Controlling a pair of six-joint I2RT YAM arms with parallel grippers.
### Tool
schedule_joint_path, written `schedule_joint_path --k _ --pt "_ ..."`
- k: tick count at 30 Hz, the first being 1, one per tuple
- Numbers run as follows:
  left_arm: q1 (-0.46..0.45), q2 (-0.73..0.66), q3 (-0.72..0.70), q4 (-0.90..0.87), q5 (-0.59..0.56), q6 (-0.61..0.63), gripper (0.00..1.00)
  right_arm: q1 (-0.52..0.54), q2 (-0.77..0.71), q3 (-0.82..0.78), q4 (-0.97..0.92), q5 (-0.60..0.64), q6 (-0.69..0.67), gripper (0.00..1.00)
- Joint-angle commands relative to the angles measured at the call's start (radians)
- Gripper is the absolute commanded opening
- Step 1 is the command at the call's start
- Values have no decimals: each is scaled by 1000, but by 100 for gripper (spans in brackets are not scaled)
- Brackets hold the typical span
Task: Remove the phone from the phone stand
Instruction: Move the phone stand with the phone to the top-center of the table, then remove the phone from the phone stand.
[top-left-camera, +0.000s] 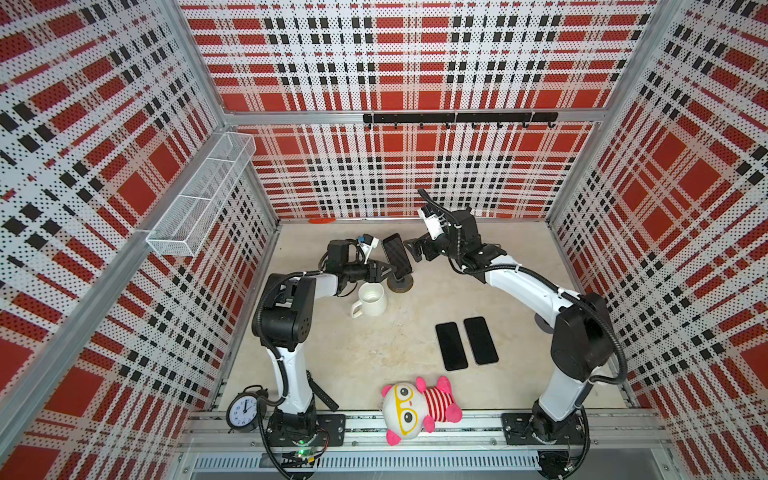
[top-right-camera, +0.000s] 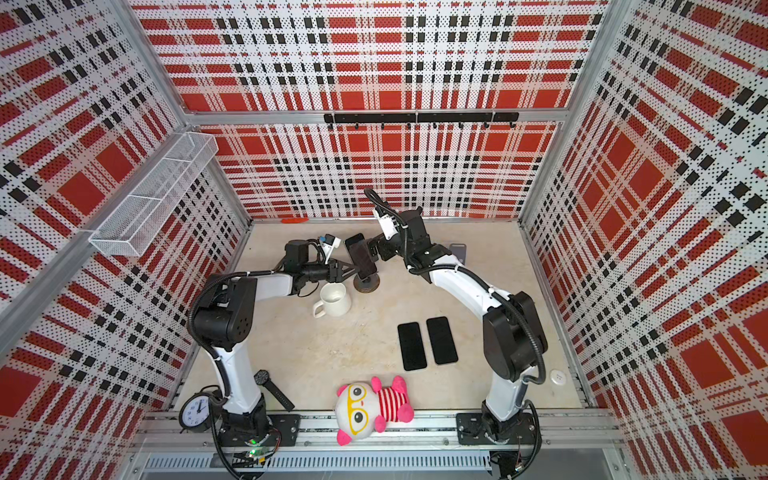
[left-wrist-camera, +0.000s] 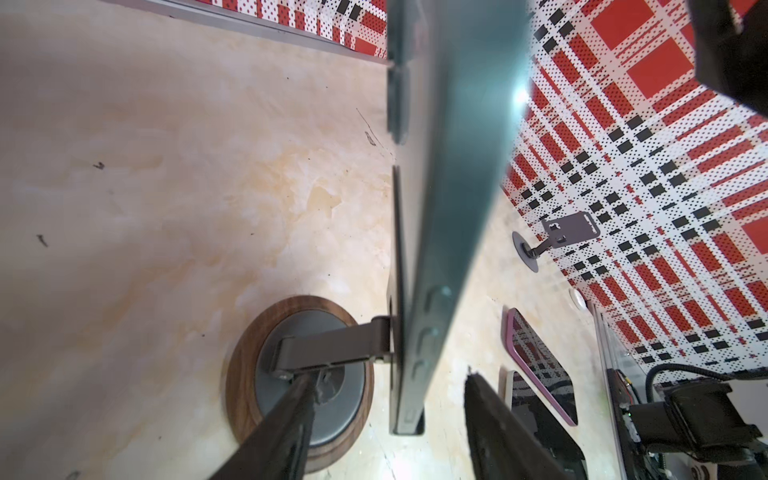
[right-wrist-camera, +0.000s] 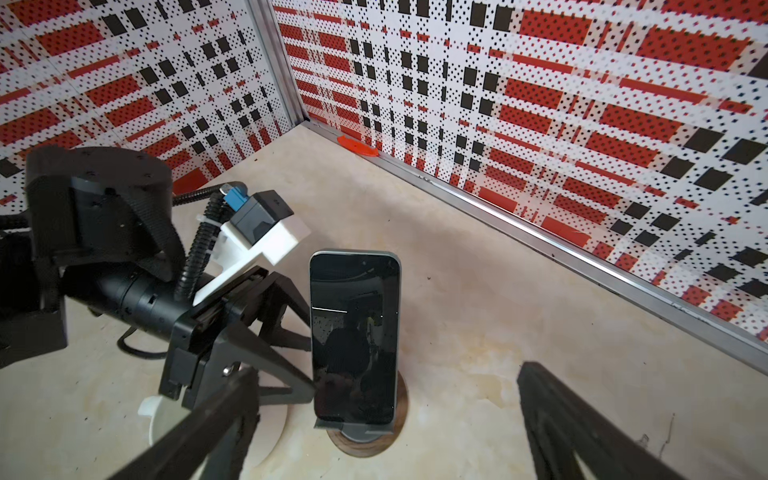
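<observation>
With left gripper (top-left-camera: 385, 270) jaws spread astride the edge of the phone (right-wrist-camera: 353, 332), which sits upright on the phone stand (right-wrist-camera: 365, 440), and right gripper (top-left-camera: 415, 251) gaping just beside it, I reckon closing now could clamp both together and drag them into the mug (top-left-camera: 371, 299).

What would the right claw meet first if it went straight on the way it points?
Most likely the phone: propped on the phone stand, its screen sits centred ahead of the open right claw in the wrist view, though depth is unclear.
</observation>
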Motion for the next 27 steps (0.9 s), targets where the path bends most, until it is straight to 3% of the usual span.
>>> schedule_joint_path --k 1,12,19,27 --pt "16 -80 -40 95 -7 -52 65 24 53 51 -37 24 27 100" --pt "67 -261 -206 280 -180 -285 68 57 223 238 -82 13 68 100" --pt "98 -356 -352 458 -329 -509 69 78 314 342 -138 63 57 100" --pt "137 -472 -442 429 -445 -543 76 96 384 430 -199 41 35 100"
